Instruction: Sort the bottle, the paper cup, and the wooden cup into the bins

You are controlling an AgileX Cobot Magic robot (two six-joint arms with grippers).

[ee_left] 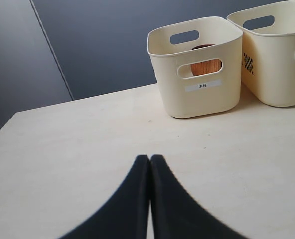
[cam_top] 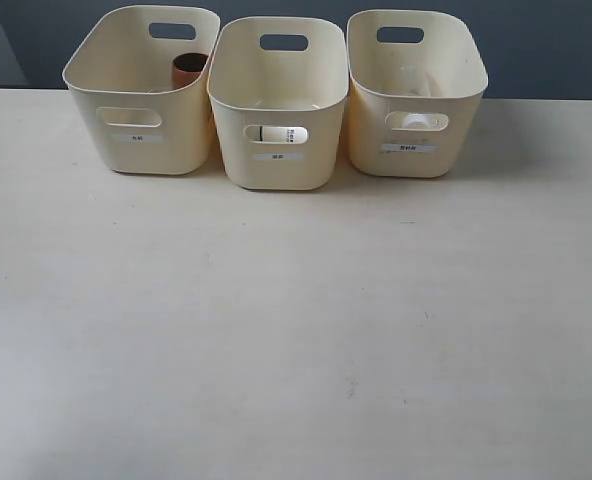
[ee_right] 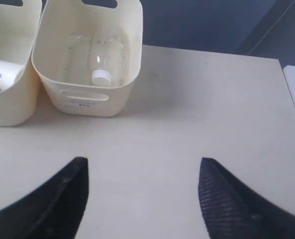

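Observation:
Three cream bins stand in a row at the table's far edge. The wooden cup (cam_top: 188,68) sits inside the left bin (cam_top: 136,150), and shows through that bin's handle hole (ee_left: 206,67) in the left wrist view. The paper cup (cam_top: 281,134) lies inside the middle bin (cam_top: 276,175); it also shows as the white cup (ee_right: 3,74). The clear bottle (ee_right: 105,62) with its white cap lies in the right bin (cam_top: 416,165). My left gripper (ee_left: 150,158) is shut and empty, well back from the bins. My right gripper (ee_right: 143,162) is open over bare table, holding nothing. Neither gripper appears in the exterior view.
A dark blue-grey wall rises behind the bins. The pale wooden table (cam_top: 296,330) stretches in front of them. In the right wrist view the table's side edge (ee_right: 289,94) runs far from the right bin's side.

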